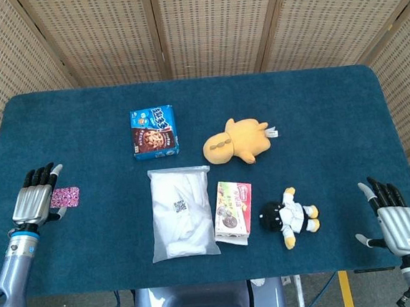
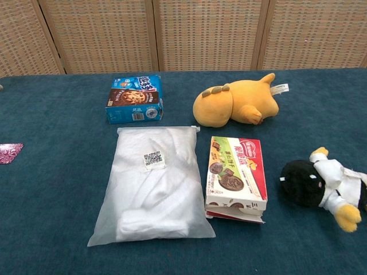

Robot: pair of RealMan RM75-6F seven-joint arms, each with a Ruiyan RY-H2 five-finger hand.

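Observation:
My left hand [image 1: 35, 199] hovers at the table's left edge with its fingers spread and nothing in it. A small pink patterned packet [image 1: 66, 197] [image 2: 10, 152] lies flat just right of it, apart from the fingers. My right hand [image 1: 393, 217] is open at the front right corner, holding nothing. Nearest to it is a black-and-white plush doll [image 1: 289, 216] [image 2: 324, 187] lying on its side. The chest view shows neither hand.
On the blue table [image 1: 316, 115] lie a blue cookie box [image 1: 153, 132] [image 2: 135, 98], an orange plush toy [image 1: 238, 140] [image 2: 235, 105], a white bag [image 1: 181, 211] [image 2: 153, 183] and a green and red snack box [image 1: 233, 210] [image 2: 235, 176]. Wicker screens [image 1: 208, 24] stand behind.

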